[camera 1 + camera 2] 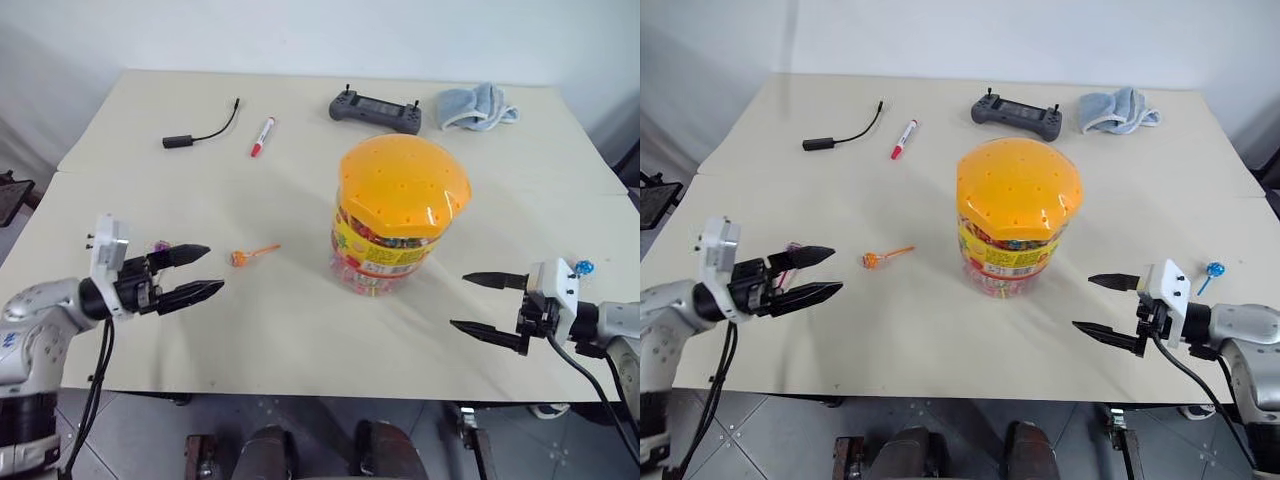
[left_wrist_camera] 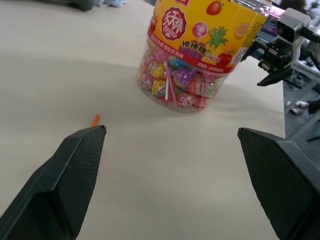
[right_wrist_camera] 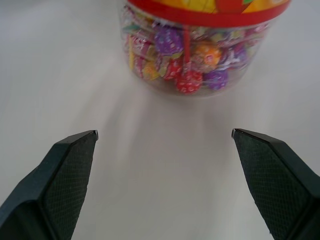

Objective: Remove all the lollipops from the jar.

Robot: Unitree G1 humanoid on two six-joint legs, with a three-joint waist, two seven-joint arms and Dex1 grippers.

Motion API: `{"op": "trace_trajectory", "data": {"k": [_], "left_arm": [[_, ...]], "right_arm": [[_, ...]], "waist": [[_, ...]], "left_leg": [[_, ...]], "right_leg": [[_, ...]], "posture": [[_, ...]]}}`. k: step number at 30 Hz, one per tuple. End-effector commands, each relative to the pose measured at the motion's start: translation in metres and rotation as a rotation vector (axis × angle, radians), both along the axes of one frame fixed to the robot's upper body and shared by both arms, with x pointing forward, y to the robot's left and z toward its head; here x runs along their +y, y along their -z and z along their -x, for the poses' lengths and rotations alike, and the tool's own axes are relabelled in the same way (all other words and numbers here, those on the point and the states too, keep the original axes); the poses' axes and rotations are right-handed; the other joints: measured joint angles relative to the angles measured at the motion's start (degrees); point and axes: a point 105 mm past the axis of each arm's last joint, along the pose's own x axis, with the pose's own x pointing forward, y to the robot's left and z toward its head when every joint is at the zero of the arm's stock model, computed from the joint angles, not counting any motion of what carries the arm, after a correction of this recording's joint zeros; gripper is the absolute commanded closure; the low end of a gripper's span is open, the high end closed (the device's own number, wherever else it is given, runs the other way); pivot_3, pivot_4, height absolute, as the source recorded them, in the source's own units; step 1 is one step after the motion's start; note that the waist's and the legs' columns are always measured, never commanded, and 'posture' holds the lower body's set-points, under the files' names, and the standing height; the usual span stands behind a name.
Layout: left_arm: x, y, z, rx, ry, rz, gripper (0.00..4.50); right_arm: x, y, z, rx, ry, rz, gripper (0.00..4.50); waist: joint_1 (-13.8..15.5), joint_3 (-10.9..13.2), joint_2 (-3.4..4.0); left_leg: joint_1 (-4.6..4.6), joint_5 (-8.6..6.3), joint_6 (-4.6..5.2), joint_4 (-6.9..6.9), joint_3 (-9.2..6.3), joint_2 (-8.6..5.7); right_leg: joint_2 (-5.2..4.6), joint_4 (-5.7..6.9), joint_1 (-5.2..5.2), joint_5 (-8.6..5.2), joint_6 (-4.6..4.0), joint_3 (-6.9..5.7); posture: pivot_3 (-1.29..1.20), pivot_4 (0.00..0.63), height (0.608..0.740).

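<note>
We had the lollipop jar (image 1: 1017, 222) upright mid-table, orange lid on, and its holes held no sticks. Three lollipops lay on the table: an orange one (image 1: 873, 259) left of the jar, a purple one (image 1: 160, 247) behind our left gripper (image 1: 196, 271), a blue one (image 1: 1214, 270) by our right gripper (image 1: 1112, 309). Both grippers hung wide and empty, flanking the jar, each probably near where it unloaded; we judged the task done.
</note>
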Motion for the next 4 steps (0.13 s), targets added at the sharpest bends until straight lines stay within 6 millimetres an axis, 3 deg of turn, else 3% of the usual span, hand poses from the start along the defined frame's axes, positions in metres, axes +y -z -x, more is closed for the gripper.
{"op": "trace_trajectory", "data": {"k": [1,4], "left_arm": [[-0.0005,-0.0173,0.009,-0.058,-0.023,0.001,0.0],[-0.0036,-0.0195,0.0169,-0.066,-0.014,0.004,0.0]], "right_arm": [[0.0008,-0.0055,-0.0037,-0.037,-0.007,-0.009,0.01],[0.0019,-0.003,-0.0072,-0.045,0.023,-0.027,0.01]], "waist": [[0.17,0.0,0.0],[0.44,0.0,0.0]], "left_leg": [[0.0,0.0,0.0,0.02,-0.01,-0.01],[0.02,0.0,0.0,0.06,-0.01,-0.02]], "right_leg": [[-0.02,0.0,0.02,0.0,0.0,-0.01],[-0.03,0.01,0.07,0.0,0.0,-0.02]], "posture": [[0.0,0.15,0.74],[0.0,0.15,0.74]]}}
